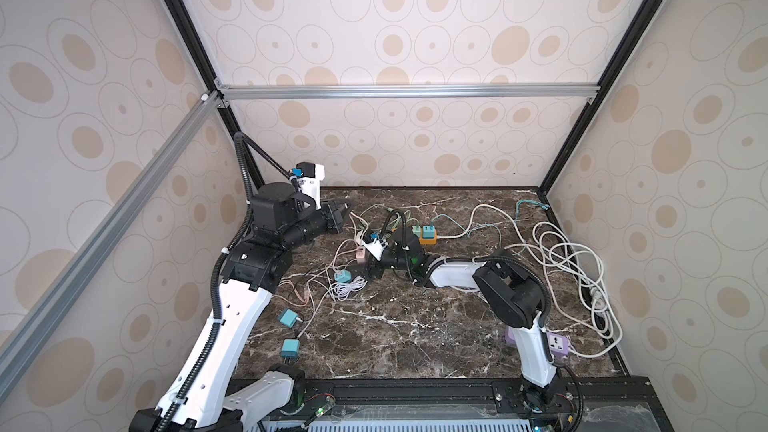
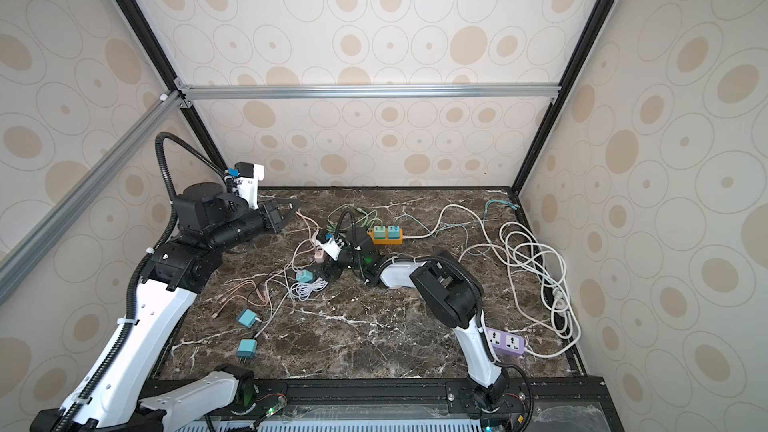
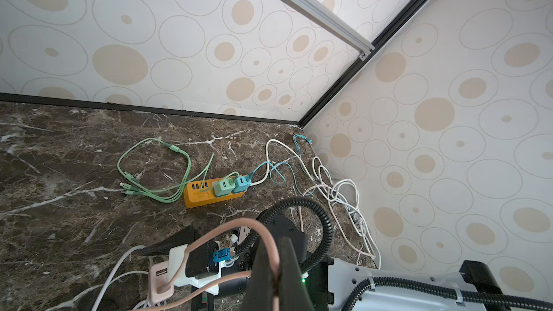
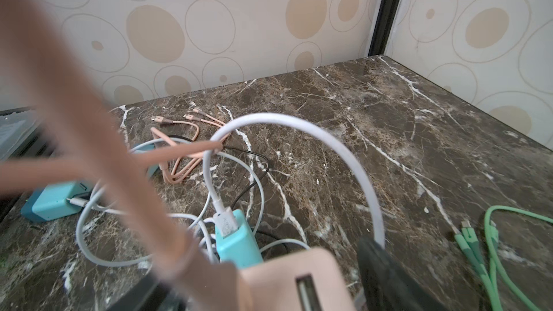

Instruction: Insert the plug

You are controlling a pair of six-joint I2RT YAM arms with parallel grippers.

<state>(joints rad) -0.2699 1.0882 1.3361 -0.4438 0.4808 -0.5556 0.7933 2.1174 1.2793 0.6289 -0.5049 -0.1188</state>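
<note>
1. Watching both top views: left claw (image 1: 348,207) pinched shut on pink cable (image 1: 356,223); pink charger (image 1: 360,256) mid-table, orange strip (image 1: 428,239) just beyond.
2. Left wrist: cable drops into the charger; strip's print too small to read.
3. Right wrist: right claw (image 4: 254,273) jaws apart, charger between; teal charger (image 4: 236,242), white cable (image 4: 299,121) beyond.

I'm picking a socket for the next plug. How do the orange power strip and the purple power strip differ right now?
The orange power strip carries a mint charger and a teal charger; the purple power strip's two visible sockets are empty. The orange strip lies near the back middle, the purple at the front right, partly behind the right arm. Both lie flat on the marble table.
</note>
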